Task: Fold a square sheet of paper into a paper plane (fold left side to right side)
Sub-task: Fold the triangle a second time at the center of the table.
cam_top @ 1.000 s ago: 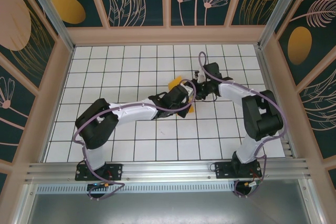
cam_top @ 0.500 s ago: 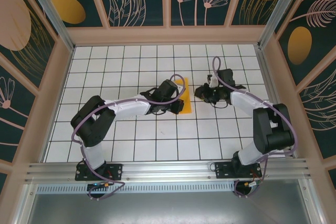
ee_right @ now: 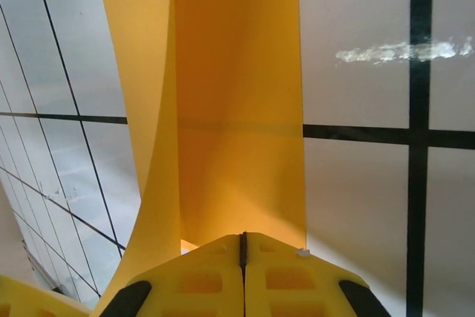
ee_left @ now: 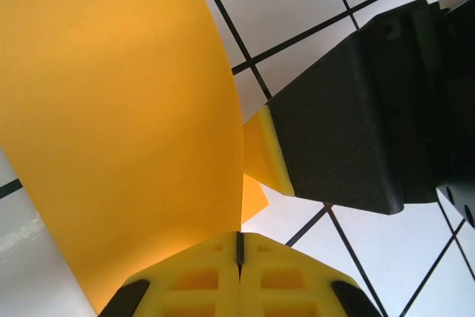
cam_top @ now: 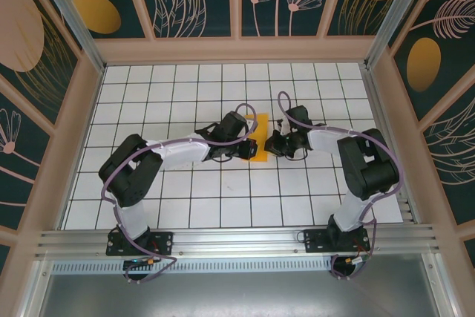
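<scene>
The square sheet of paper [cam_top: 260, 120] is orange-yellow and lies doubled over into a narrow strip at the middle of the tiled table. Its upper layer bows up off the lower one [ee_left: 126, 109] [ee_right: 237, 109]. My left gripper [cam_top: 251, 146] [ee_left: 239, 246] is shut at the strip's near left, with the raised layer's edge running into its jaw seam. My right gripper [cam_top: 272, 144] [ee_right: 243, 246] is shut at the strip's near right, its tips resting on the flat lower layer. One right fingertip [ee_left: 263, 154] touches the paper's edge. A paper plane is out of view.
The white grid table [cam_top: 185, 198] is boxed in by a wooden rim [cam_top: 82, 131] and patterned walls. Both arms reach inward and meet at the paper, their tips about half a tile apart. The arm bases [cam_top: 141, 243] [cam_top: 334, 239] stand at the near edge.
The left gripper stayed shut at the narrow folded strip of paper. The right gripper drew away to the right, then came back left to the paper and went from open to shut.
</scene>
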You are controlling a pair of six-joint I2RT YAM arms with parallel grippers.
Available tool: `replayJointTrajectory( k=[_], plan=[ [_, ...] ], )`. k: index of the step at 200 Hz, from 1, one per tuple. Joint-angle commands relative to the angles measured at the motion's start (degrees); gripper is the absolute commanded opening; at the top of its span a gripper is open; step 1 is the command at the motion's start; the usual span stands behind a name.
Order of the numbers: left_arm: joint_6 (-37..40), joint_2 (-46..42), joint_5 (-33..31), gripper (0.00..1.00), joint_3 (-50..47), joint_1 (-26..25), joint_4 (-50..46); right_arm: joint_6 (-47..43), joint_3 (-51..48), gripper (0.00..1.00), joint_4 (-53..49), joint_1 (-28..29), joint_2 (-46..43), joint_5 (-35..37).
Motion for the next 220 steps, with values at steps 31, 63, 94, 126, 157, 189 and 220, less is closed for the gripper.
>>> replayJointTrajectory(
  k=[31,63,94,126,157,189,220],
  plan=[
    [-1.5,-0.2,0.2,0.0,1.9,0.4,0.4,0.2,-0.1,0.08,0.1,1.4,2.6,2.5],
    [0.4,0.0,-2.1,0.0,2.9,1.0,-3.8,-1.7,0.4,0.08,-3.4,1.4,3.2,5.4],
    [3.2,0.5,-4.6,0.0,4.4,1.5,-7.7,-2.6,0.4,0.08,-4.6,1.4,3.6,6.2],
    [6.7,2.6,-7.5,0.0,7.0,1.6,-12.0,-2.9,0.4,0.08,-4.5,1.6,3.7,6.2],
    [8.3,4.1,-9.9,0.0,8.7,1.9,-12.9,-3.0,0.8,0.08,-4.7,1.8,3.9,6.0],
    [8.7,5.6,-10.5,0.0,10.1,2.7,-12.7,-3.2,1.0,0.08,-5.0,1.9,3.8,5.9],
    [9.1,6.7,-10.5,0.0,10.6,3.5,-12.5,-3.4,1.1,0.09,-5.0,2.1,3.9,6.0]
  ],
)
